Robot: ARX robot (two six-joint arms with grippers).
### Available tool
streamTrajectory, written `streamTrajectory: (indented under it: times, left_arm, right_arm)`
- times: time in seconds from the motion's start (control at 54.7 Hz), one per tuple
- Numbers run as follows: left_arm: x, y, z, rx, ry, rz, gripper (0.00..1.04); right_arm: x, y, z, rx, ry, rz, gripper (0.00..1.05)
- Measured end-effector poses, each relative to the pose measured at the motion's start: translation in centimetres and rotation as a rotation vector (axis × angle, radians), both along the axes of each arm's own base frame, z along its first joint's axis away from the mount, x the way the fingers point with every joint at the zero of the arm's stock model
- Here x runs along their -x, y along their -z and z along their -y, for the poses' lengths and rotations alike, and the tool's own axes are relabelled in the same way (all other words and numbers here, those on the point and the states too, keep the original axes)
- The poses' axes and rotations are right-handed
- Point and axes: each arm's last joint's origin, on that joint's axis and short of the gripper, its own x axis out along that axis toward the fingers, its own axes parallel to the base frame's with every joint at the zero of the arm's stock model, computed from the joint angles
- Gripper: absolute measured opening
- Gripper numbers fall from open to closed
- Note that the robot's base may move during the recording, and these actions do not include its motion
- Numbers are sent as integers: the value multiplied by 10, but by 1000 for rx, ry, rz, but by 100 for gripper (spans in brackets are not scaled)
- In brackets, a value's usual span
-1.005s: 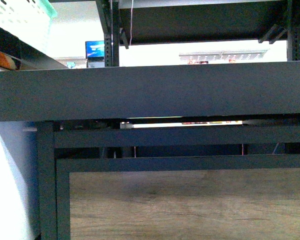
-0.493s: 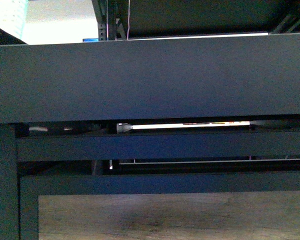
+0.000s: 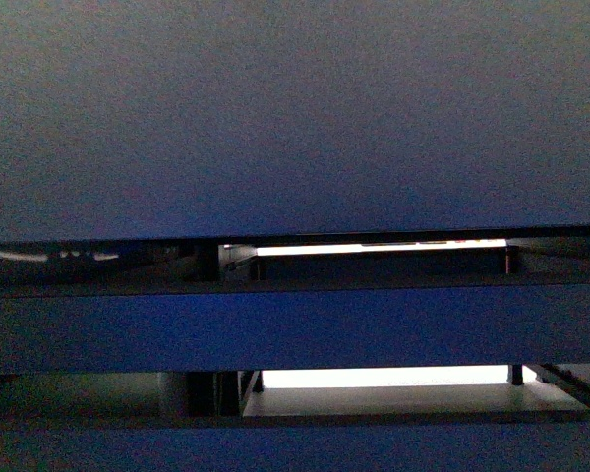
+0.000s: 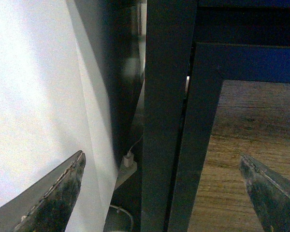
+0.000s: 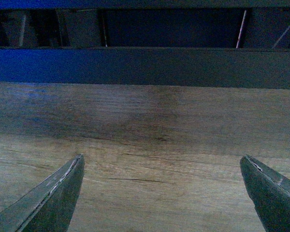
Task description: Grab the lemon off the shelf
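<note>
Two pincers are hanging wide open, each gripping nothing. The left pincer (image 4: 162, 159) is facing a black upright post (image 4: 166, 96) beside a white wall (image 4: 34, 96), and the right pincer (image 5: 162, 157) is facing a wood-grain panel (image 5: 145, 135). The shelf (image 3: 295, 118) is filling the front view with one dark tier. I cannot tell where the lemon is lying.

Front view, close in and dim. A broad dark panel (image 3: 295, 113) fills the upper half, plain and matte. Under it a thin gap with a bright white strip (image 3: 374, 248) behind. Then a dark blue-tinged crossbar (image 3: 295, 329) right across. Lower gap: a second bright strip (image 3: 383, 377) over a pale flat surface (image 3: 374, 401). Dark uprights in both gaps, seemingly the shelf (image 3: 208, 264) frame; details too murky.
</note>
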Motion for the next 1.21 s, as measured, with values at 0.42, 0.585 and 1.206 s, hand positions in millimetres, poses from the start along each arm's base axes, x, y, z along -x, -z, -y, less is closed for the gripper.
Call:
streamTrajectory:
  times: [0.42,0.585,1.206]
  left_arm:
    - [0,0,0,0,0,0,97]
    - [0,0,0,0,0,0,97]
    - [0,0,0,0,0,0,97]
  right_arm:
    - [0,0,0,0,0,0,97]
    - [0,0,0,0,0,0,97]
    - [-4,12,-1,-172,-3,-139,97]
